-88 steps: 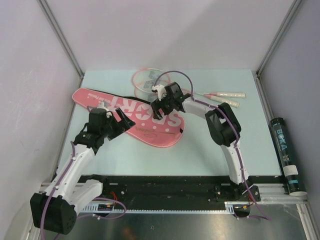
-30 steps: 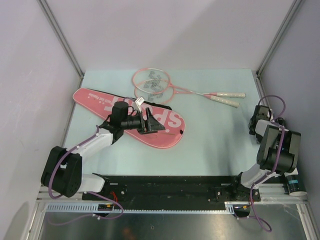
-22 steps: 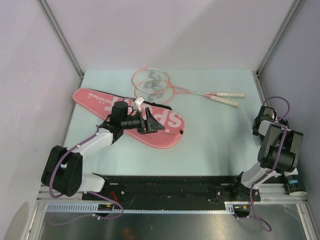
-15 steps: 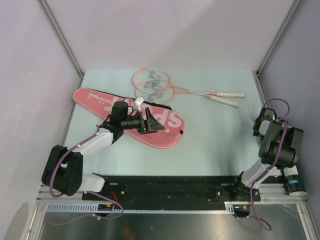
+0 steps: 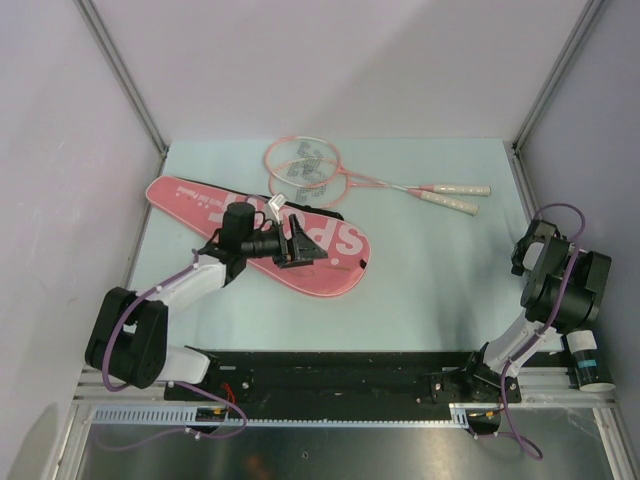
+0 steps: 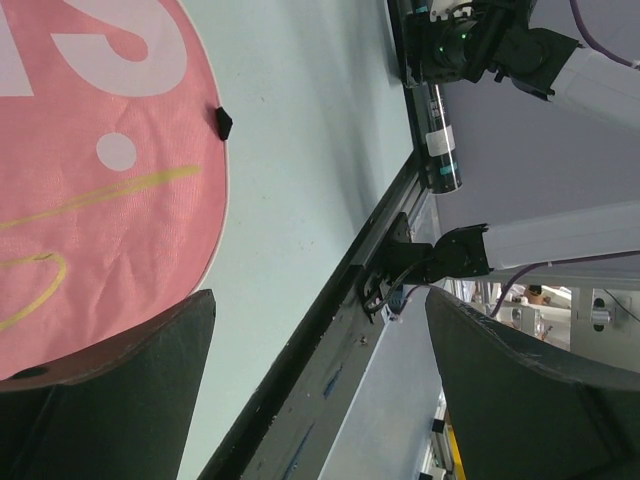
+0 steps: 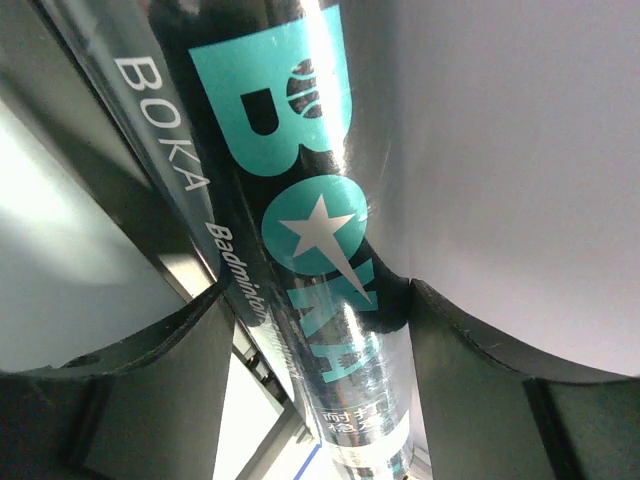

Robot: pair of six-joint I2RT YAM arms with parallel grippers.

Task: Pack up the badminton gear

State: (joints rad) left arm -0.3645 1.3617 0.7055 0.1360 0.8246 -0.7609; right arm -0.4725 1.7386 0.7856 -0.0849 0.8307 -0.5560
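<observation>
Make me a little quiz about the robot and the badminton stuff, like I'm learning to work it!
1. True or false: both rackets lie on the table, outside the pink bag.
2. The word printed on the dark tube is: A) BOKA B) SPORT C) PINK.
3. Which gripper has the tube between its fingers?
Key: 1 true; 2 A; 3 the right gripper.

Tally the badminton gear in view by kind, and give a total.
Pink rackets: 2
Pink racket bag: 1
Dark tube: 1
Total: 4
</observation>
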